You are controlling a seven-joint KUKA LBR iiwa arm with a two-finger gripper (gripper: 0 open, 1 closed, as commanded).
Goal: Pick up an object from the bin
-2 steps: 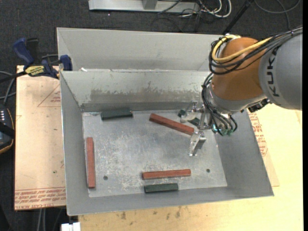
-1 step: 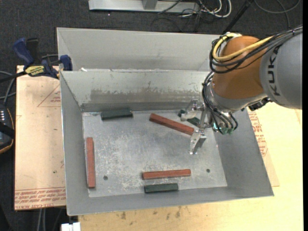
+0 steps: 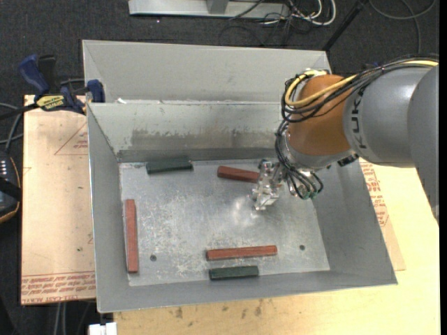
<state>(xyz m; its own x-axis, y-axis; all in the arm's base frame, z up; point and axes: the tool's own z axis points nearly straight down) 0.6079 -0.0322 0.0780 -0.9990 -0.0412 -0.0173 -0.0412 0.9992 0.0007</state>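
The jaws hang low over the floor of the grey metal bin [image 3: 105,208], right of centre; whether they stand apart or closed cannot be told from this angle, and no object can be made out between them; the arm [image 3: 394,117] reaches in from the right under its orange cover [image 3: 318,128]. Nearest lies a short red-brown bar [image 3: 237,174], just left of the jaws near the back wall; a dark green bar [image 3: 169,166] rests further left along that wall, a long red bar [image 3: 130,234] runs down the left side, and a longer red-brown bar [image 3: 241,252] lies beside a second dark green bar [image 3: 234,273] at the front
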